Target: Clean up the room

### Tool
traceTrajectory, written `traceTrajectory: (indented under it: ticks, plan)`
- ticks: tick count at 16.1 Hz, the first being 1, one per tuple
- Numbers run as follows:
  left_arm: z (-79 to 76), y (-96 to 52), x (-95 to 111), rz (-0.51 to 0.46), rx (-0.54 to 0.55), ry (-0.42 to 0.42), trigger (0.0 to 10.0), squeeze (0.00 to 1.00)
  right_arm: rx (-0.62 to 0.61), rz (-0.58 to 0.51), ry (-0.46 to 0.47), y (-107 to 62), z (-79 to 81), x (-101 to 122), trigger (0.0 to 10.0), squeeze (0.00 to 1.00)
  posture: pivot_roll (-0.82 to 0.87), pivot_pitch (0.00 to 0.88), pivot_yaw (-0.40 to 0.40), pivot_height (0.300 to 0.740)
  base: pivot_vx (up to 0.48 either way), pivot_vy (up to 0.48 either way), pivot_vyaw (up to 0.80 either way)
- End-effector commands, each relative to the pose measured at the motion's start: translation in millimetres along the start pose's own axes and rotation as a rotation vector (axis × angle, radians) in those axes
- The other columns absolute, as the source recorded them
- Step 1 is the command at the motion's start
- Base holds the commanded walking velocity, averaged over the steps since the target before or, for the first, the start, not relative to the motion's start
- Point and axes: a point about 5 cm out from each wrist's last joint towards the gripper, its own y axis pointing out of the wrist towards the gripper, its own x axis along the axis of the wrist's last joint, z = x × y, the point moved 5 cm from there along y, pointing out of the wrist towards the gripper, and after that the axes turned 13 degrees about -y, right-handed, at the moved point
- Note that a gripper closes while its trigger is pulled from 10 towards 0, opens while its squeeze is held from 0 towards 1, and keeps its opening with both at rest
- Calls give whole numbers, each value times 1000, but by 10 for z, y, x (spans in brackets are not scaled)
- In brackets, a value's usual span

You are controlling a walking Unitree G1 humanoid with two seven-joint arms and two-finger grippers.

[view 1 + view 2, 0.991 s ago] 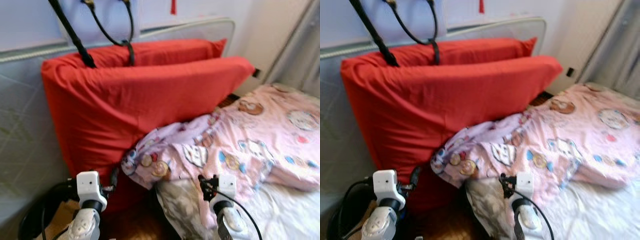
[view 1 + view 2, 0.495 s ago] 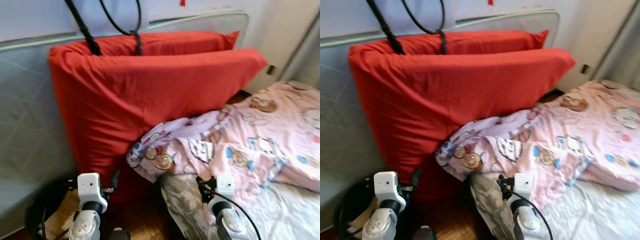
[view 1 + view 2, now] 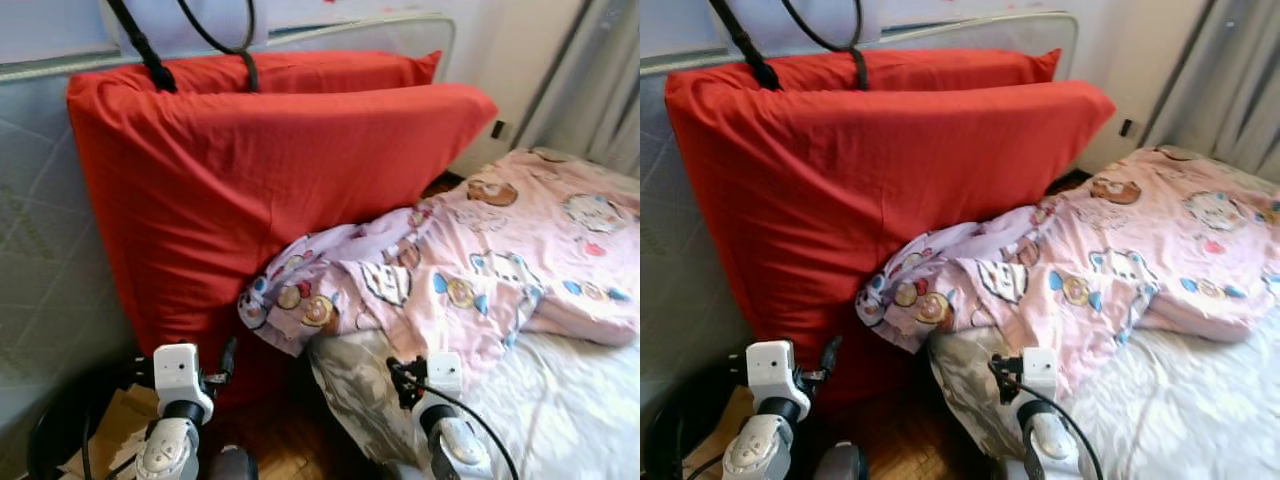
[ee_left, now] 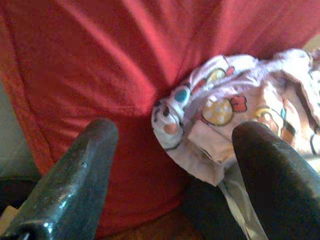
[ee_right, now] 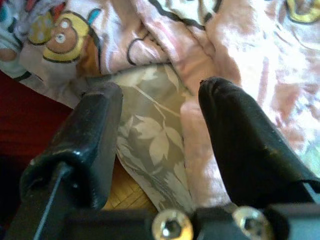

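Observation:
A large red pillow leans upright against the grey quilted panel, with a second red pillow behind it. A pink cartoon-print blanket lies crumpled across the bed, its corner hanging over the leaf-patterned bed edge. Both arms are held low in front of me. My left gripper is open, facing the red pillow and the blanket's corner. My right gripper is open above the leaf-patterned fabric, with the pink blanket just beyond its fingers.
Black bag straps hang over the pillow's top. Cardboard sits in a black bin at lower left. A white sheet covers the bed on the right. Grey curtains hang at far right.
The whole picture has shifted as the camera moved, now showing more of the bed and curtain on the right. Both arms stay low with nothing held.

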Motion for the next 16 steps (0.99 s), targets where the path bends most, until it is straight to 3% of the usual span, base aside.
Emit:
traceTrajectory:
  ticks: [1,3,4,5,9,16]
  plan:
    - [-29,11,7,4,-12,6,10000,0,-8,12,-18,35,-24,26,10000,0,76,0,-80,604,0,0,0]
    - [-30,10,9,7,-13,9,10000,0,-3,50,-47,60,-20,2,10000,0,78,0,-79,604,0,0,0]
    - [-32,13,8,9,-14,10,10000,0,10,62,-55,82,-3,10,10000,106,81,0,-80,604,0,0,0]
    - [-33,14,10,9,-15,10,10000,0,26,80,-76,99,19,7,10000,1000,82,2,-79,604,0,0,0]
    - [-72,44,21,12,-27,11,10000,0,36,178,-178,180,36,3,10000,1000,99,15,-84,604,0,0,0]
    - [-202,75,142,-12,-68,9,10000,0,36,222,-203,202,25,-8,10000,1000,126,71,-96,604,0,0,0]
